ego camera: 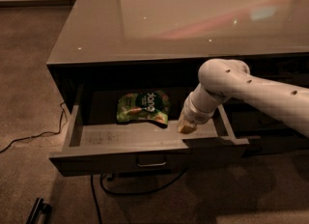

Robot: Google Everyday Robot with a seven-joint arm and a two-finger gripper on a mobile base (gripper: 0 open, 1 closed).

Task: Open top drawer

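The top drawer (96, 158) stands pulled out from the dark grey cabinet, its grey tray floor showing and a small metal bar handle (151, 162) at the centre of its front. A green snack bag (143, 107) lies on the tray near the back. My gripper (186, 127) reaches down from the white arm (251, 95) on the right. It sits inside the drawer at its right side, just behind the front panel and right of the bag.
The glossy cabinet top (193, 15) spans the upper view. A handle-less dark drawer column (275, 121) lies to the right behind the arm. Black cables (34, 136) run over the carpet at left and under the drawer. A dark bar (37, 211) lies at the lower left.
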